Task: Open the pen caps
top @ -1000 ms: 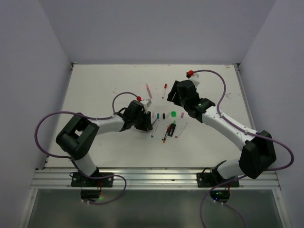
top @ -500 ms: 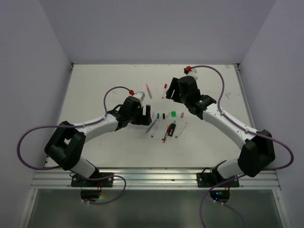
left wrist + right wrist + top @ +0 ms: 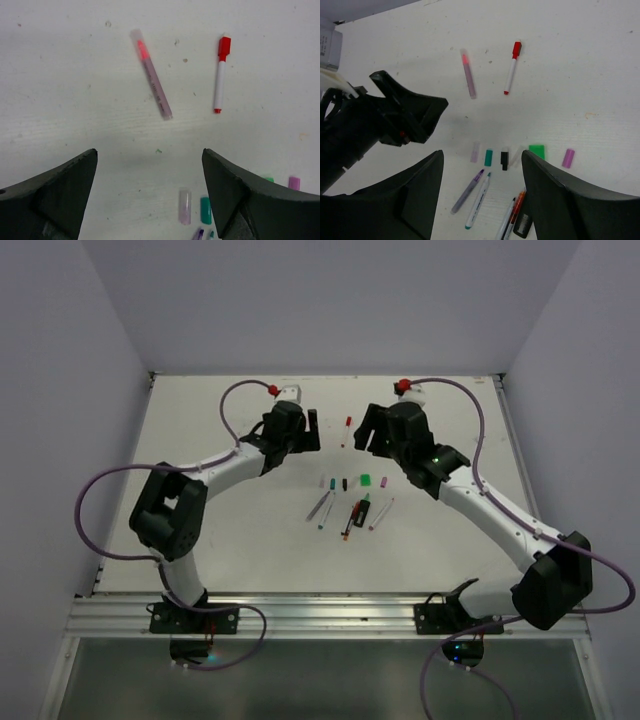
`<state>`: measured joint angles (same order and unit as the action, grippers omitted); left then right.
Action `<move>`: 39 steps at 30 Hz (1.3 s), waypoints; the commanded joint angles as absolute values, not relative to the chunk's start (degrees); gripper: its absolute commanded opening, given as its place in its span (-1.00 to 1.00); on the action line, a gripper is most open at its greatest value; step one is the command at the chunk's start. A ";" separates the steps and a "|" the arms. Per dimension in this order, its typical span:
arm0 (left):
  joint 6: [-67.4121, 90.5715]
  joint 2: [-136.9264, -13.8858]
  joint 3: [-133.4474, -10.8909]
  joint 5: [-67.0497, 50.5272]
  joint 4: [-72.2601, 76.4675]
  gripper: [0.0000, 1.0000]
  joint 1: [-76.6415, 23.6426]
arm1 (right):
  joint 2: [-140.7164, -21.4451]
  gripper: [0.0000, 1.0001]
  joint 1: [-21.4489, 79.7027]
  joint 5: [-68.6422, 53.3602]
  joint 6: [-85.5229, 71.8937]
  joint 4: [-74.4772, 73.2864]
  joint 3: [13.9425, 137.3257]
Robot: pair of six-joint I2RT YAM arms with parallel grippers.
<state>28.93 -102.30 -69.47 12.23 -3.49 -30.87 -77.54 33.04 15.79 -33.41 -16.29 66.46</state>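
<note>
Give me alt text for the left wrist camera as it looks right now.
The left gripper hangs open and empty above the white table. Ahead lie two capped pens, a pink pen and a red-capped white pen; a loose lilac cap and a teal cap sit near the bottom edge.

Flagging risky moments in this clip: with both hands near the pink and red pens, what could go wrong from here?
1. The left hand and right hand, both open, sit close together near the pink pen and red-capped pen; they might collide reaching in.
2. Both pens lie flat on the table, so a pinch could skid one away instead of lifting it.
3. The loose caps lie in a row nearby; a low sweep could scatter them.
</note>
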 commanded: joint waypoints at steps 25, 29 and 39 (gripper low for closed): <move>25.93 -133.50 -98.70 23.73 -6.85 0.14 -30.15 | -72.86 0.36 30.50 15.29 -32.17 -14.33 60.74; 25.93 -133.77 -98.44 23.91 -8.70 0.12 -29.97 | -72.60 0.36 30.15 14.59 -32.78 -13.71 59.94; 25.84 -128.86 -90.97 22.50 -10.11 -0.92 -29.27 | -73.74 0.35 29.88 12.04 -34.28 -12.66 59.33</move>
